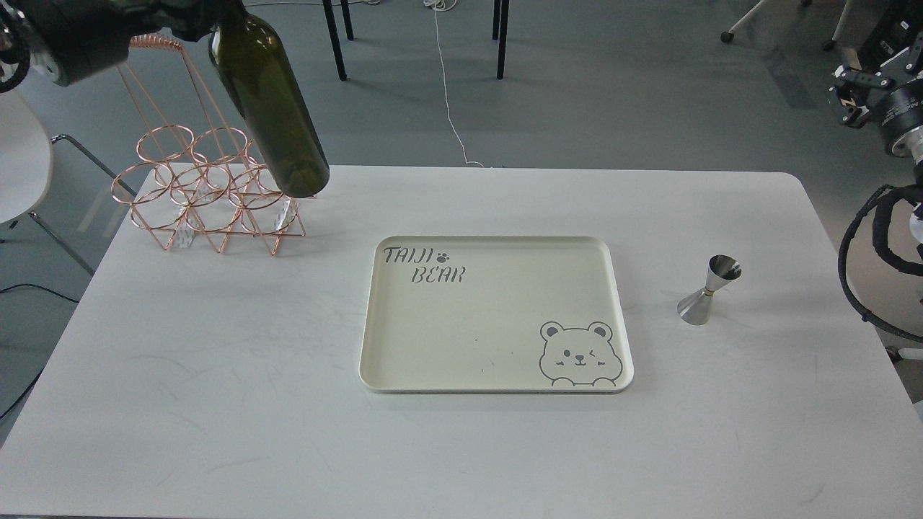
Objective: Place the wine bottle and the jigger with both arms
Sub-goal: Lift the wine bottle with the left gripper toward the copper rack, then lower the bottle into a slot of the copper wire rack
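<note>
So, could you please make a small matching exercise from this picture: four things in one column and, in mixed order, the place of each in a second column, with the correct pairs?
Things:
1. wine bottle
2. jigger
3. tray
4. wire rack

Places:
A. flat on the middle of the table, nothing on it
B. standing on the far left part of the table
C. held tilted in the air over the wire rack by the left gripper
D. standing on the table, to the right of the tray

Pairs: 1-C, 2-D, 3-A, 4-B
</note>
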`<state>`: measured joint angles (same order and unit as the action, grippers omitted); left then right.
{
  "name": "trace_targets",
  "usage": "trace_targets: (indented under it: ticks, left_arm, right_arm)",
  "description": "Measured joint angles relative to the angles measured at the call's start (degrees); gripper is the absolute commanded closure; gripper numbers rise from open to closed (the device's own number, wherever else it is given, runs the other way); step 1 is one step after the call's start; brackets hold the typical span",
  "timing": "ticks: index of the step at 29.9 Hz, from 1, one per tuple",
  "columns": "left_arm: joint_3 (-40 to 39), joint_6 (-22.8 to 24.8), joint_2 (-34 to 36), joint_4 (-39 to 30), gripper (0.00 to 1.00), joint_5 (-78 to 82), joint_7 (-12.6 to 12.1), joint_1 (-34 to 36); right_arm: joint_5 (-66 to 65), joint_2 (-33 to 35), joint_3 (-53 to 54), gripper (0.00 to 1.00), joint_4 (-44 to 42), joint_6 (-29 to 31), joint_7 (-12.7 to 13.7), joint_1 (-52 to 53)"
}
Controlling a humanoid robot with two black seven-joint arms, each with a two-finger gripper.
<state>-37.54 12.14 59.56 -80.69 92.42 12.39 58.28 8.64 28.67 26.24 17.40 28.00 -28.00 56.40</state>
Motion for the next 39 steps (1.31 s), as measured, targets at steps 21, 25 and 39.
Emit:
trace_targets:
  ticks: [21,25,39]
  left_arm:
    - [4.66,-1.81,-4.16,10.27,0.87,1.63,-0.45,0.09]
    - [4.66,-2.36,-4.82,11.3,0.87,1.63,-0.56,0.0]
    - [7.49,-3.92,-6.47,13.01,0.75,1.48,-0.36,-0.44]
  right_arm:
    - [-0.03,0.56,-0.14,0.03,0.0,0.0,0.0,-0.22]
    - [-0.03,0.67,-0.14,0.03,0.0,0.0,0.0,-0.23]
    - [-0.03,0.27,-0.06,0.03,-0.02,0.0,0.0,-0.24]
